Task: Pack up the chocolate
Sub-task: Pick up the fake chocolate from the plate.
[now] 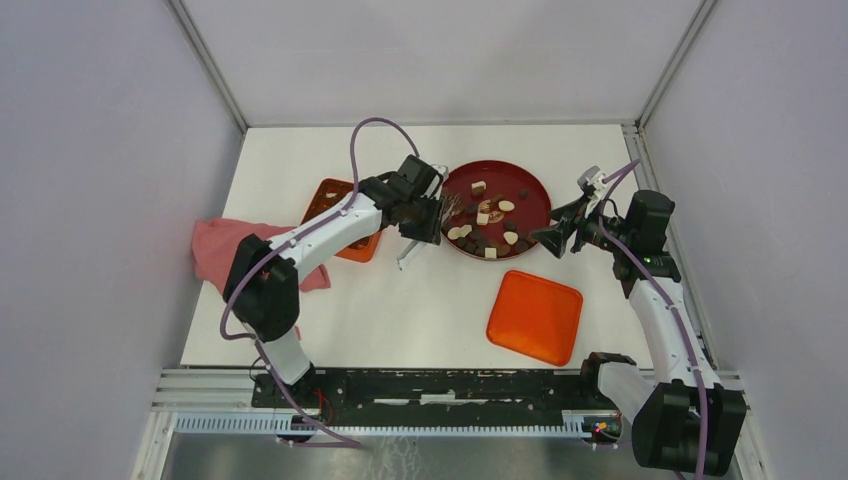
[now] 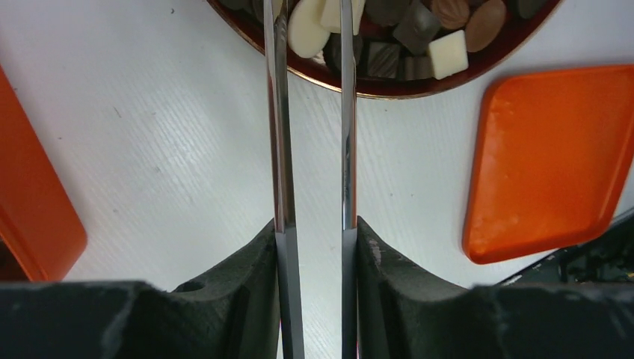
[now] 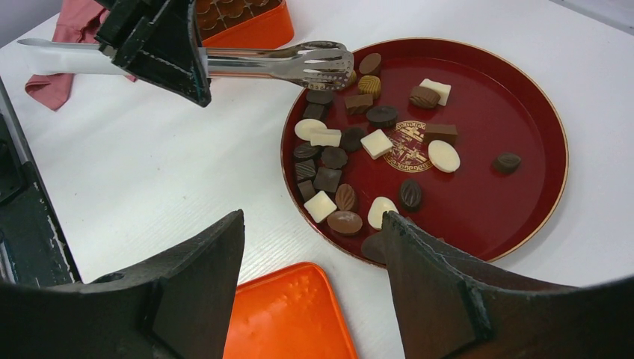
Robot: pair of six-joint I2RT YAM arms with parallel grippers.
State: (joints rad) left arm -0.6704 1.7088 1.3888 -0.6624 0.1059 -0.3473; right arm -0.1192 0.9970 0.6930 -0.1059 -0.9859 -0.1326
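Where the chocolate (image 3: 376,143) sits: loose on the round dark-red plate (image 3: 486,149), none seen off it; crowded mostly on the left half, a few pieces scattered toward the right.
Kinds of chocolate: dark brown, mid brown and cream-white; square, round and oval.
Plate: on the white bench (image 1: 420,310), toward the far side, a little right of the middle; gold emblem at its centre.
Left fingers (image 2: 247,277): clamped on a pair of metal tongs (image 3: 262,63), one black finger pressed against the outside of each arm.
Tongs: arms held slightly apart and roughly parallel, reaching from the left over the plate's left rim; scalloped tips above the far-left pieces; cannot tell whether touching any, or whether anything is pinched between the tips.
Right fingers (image 3: 202,284): wide apart, nothing between them; hanging just right of the plate and aimed at it, with the plate's rim showing in the gap in the wrist view.
Box (image 1: 325,195): orange, with compartments, left of the plate, partly hidden by the left arm; contents too dim to tell.
Lid (image 1: 535,315): flat orange square with rounded corners, on the bench near the plate's near side, right of the middle, apart from the plate.
Cloth (image 1: 215,250): pink, crumpled, at the left edge of the bench beside the box.
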